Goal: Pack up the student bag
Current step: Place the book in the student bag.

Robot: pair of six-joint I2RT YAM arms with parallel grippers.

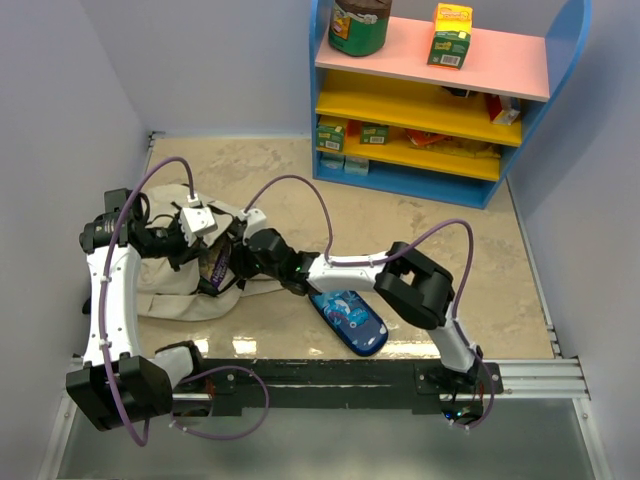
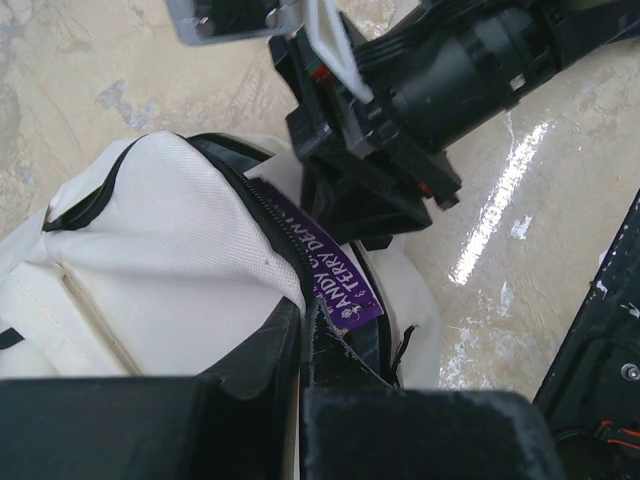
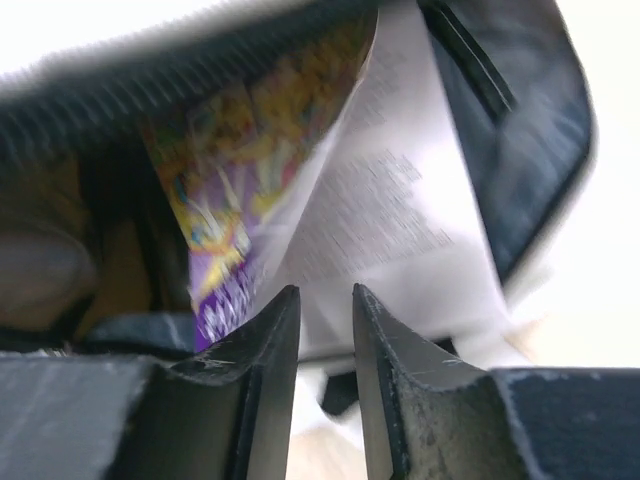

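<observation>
Beige canvas student bag (image 1: pixel 175 290), slumped on the table (image 1: pixel 400 200), blue pencil case (image 1: pixel 350 322) near its right. Left gripper (image 2: pixel 305 325) pinches its zip rim, likely holding the mouth open. Right gripper (image 3: pixel 325 295) at that mouth, jaws narrowly apart by a purple book (image 2: pixel 330 265) half inside; grip unclear.

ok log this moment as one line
left gripper: shut on student bag rim | right gripper: slightly open at bag mouth | purple book: partly in bag | blue pencil case: on table
</observation>
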